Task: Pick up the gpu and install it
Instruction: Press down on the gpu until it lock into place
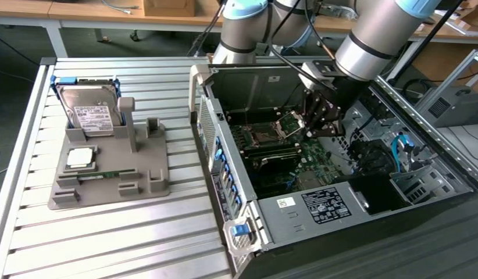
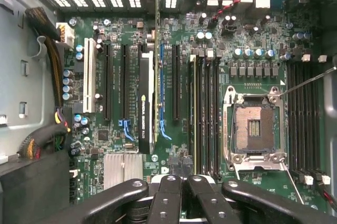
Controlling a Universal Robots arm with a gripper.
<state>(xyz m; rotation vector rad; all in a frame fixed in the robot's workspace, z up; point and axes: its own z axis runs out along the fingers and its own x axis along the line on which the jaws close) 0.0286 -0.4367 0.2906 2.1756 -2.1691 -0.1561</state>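
Arm reaches down into the open computer case point(image 1: 223, 168); gripper point(image 1: 323, 119) hangs above the green motherboard point(image 1: 301, 157), close to the empty processor socket point(image 2: 255, 129).

Wrist view: gripper point(image 2: 179, 195) fingers point(image 2: 163, 197) pressed together, nothing between them.

The gpu point(image 2: 147, 103) stands on edge in a long slot of the motherboard, ahead and to the left of the closed fingers and apart from them. Seen edge-on: thin, long, dark card with a black strip carrying small pale lettering and a pale metal edge beside it. Blue slot latches point(image 2: 126, 129) sit at its near end. Black memory slots point(image 2: 208, 113) run between card and socket.

On the table beside the case, well away from the gripper: grey holder point(image 1: 107, 168) with hard drive point(image 1: 90, 110).
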